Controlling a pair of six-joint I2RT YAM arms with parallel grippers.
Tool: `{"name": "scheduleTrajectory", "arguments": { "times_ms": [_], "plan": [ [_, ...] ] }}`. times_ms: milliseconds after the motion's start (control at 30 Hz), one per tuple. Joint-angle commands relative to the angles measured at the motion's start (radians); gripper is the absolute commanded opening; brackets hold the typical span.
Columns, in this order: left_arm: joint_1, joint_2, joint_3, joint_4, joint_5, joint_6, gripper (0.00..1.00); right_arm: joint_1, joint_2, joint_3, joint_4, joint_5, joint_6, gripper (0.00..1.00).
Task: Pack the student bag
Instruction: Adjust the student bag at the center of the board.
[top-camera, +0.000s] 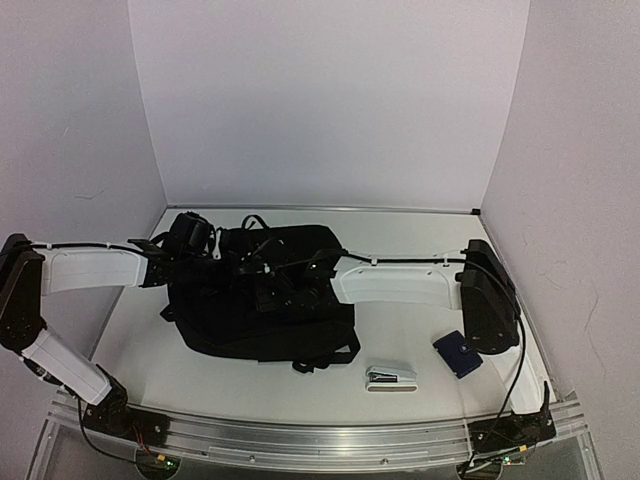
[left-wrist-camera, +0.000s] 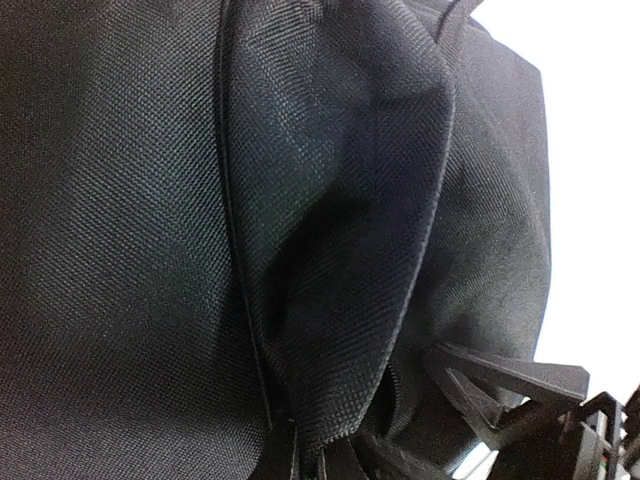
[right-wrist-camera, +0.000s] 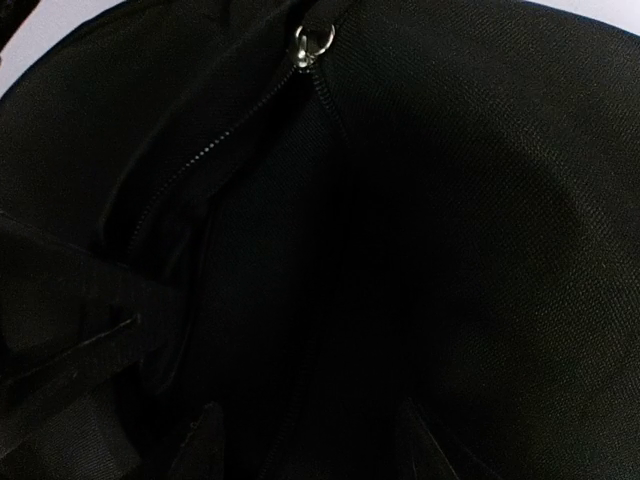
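Slumping centrally on the table (top-camera: 420, 335), the soft, floppy student bag (top-camera: 265, 325) seems best gripped by fabric near its zipper (right-wrist-camera: 312, 45); the left gripper (top-camera: 252, 262) pinches a fold, while the right gripper (top-camera: 287, 290) is spread.

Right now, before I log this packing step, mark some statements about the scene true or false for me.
1. The bag lies in the middle of the table. True.
2. The stapler is inside the bag. False: it lies on the table beside it.
3. A dark blue item lies right of the stapler. True.
4. Both arms are parked away from the bag. False: the left arm and right arm both reach over it.
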Motion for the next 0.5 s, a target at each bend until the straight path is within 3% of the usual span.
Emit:
{"name": "scheduleTrajectory", "arguments": {
  "times_ms": [0,67,233,300,467],
  "plan": [
    [0.001,-0.037,-0.022,0.020,0.021,-0.013,0.00,-0.026,0.062,0.063,-0.063,-0.016,0.038,0.53],
    [0.001,-0.039,-0.028,0.029,0.021,-0.014,0.00,-0.032,0.072,0.059,-0.070,-0.015,0.057,0.44],
    [0.001,-0.055,-0.038,0.038,0.005,-0.019,0.00,-0.038,0.077,0.053,-0.099,0.062,0.093,0.06],
    [0.001,-0.068,-0.039,0.019,-0.017,-0.021,0.00,-0.040,0.063,0.066,-0.120,0.119,0.104,0.00],
    [0.002,-0.075,-0.015,-0.022,-0.069,-0.018,0.00,-0.040,-0.019,0.111,-0.160,0.301,0.103,0.00]
  ]
}}
